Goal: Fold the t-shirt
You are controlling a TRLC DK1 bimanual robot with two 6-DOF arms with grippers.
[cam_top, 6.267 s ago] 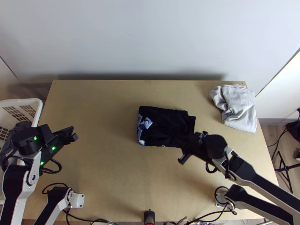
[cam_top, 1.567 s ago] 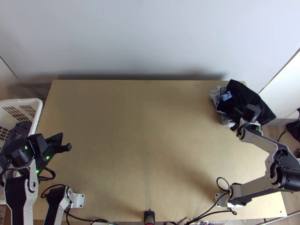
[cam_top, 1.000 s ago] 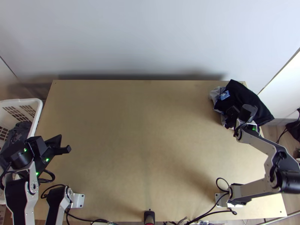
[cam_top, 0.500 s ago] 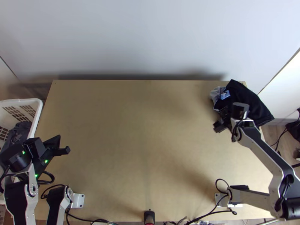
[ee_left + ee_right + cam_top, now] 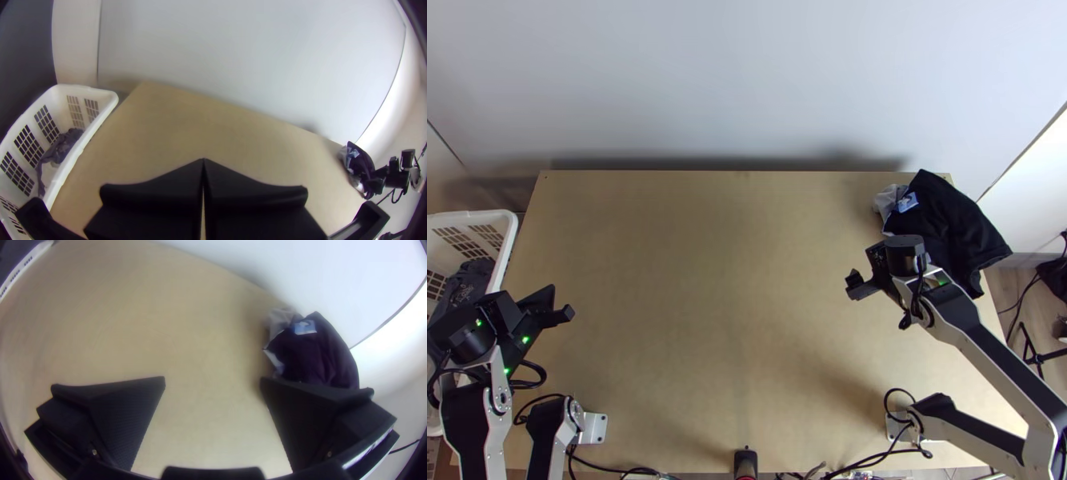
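In the top view the black t-shirt (image 5: 951, 228) lies folded into a bundle over the grey cloth (image 5: 889, 200) at the table's far right corner, its blue-and-white print facing up. My right gripper (image 5: 863, 280) is to the left of the bundle, apart from it. The right wrist view shows my right gripper (image 5: 212, 380) open, nothing between its fingers, and the t-shirt (image 5: 318, 353) beyond one finger. At the table's left side is my left gripper (image 5: 559, 306), far from the cloth. In the left wrist view my left gripper (image 5: 203, 162) is shut, its two fingers meeting.
A white basket (image 5: 507, 232) with dark cloth (image 5: 467, 280) in it stands at the table's left edge, beside the left arm. Bare wood of the table (image 5: 723, 296) stretches between the two arms. A pale wall rises behind the far edge.
The t-shirt has gone from mid-table onto the grey cloth at the far right. My right gripper has since drawn away from it leftward and nearer the table's front. The left arm has shifted slightly.
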